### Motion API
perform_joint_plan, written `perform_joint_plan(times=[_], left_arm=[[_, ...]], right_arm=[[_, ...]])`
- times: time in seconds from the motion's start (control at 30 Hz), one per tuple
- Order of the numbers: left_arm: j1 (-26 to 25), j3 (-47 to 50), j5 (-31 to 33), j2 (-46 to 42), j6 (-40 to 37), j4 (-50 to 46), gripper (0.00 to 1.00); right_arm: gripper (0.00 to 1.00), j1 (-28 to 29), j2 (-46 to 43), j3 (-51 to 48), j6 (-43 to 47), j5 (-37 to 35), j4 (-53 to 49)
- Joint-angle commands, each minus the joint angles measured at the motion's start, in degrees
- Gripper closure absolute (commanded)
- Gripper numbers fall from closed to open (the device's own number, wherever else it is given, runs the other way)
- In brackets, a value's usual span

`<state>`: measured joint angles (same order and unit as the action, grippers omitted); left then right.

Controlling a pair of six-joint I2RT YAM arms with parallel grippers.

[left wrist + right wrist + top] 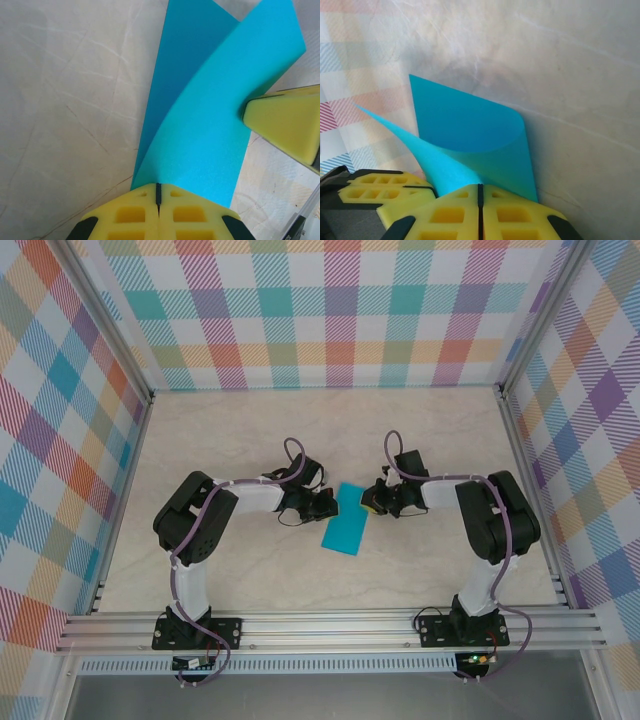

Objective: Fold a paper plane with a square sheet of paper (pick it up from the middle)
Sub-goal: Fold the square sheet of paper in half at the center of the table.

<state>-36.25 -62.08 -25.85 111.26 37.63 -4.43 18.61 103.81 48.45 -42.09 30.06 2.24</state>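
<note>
The square sheet of paper point(345, 523), teal-blue, lies folded over in the middle of the table between the two grippers. My left gripper point(325, 505) is at its left edge. In the left wrist view its yellow foam jaws point(158, 187) are shut, with the tips over the near end of the paper point(200, 125), where the two layers meet. Whether they pinch it is hidden. My right gripper point(372, 502) is at the paper's right edge. Its jaws point(480, 189) are shut on the upper layer of the paper point(465, 125), which curls up off the lower layer.
The table point(250, 430) is pale marbled beige, walled by plaid panels on three sides. An aluminium rail point(330, 625) carrying both arm bases runs along the near edge. The two grippers' yellow fingers point(385, 192) sit close together over the paper.
</note>
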Motion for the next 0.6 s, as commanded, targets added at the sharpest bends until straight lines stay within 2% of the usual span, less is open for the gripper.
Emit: perform_joint_plan(times=[0.0, 0.37, 0.57], left_arm=[[-0.2, 1.7, 5.7, 3.2, -1.6, -9.3, 1.00], [-0.2, 1.6, 5.7, 3.0, -1.7, -9.5, 1.00], [-0.2, 1.5, 6.1, 3.1, -2.0, -10.0, 1.00]], right_arm=[[0.92, -1.2, -1.2, 2.6, 2.4, 0.7, -2.0], [0.92, -2.3, 5.1, 3.6, 2.8, 1.4, -1.4], [0.91, -2.9, 2.1, 6.7, 4.1, 1.3, -5.3]])
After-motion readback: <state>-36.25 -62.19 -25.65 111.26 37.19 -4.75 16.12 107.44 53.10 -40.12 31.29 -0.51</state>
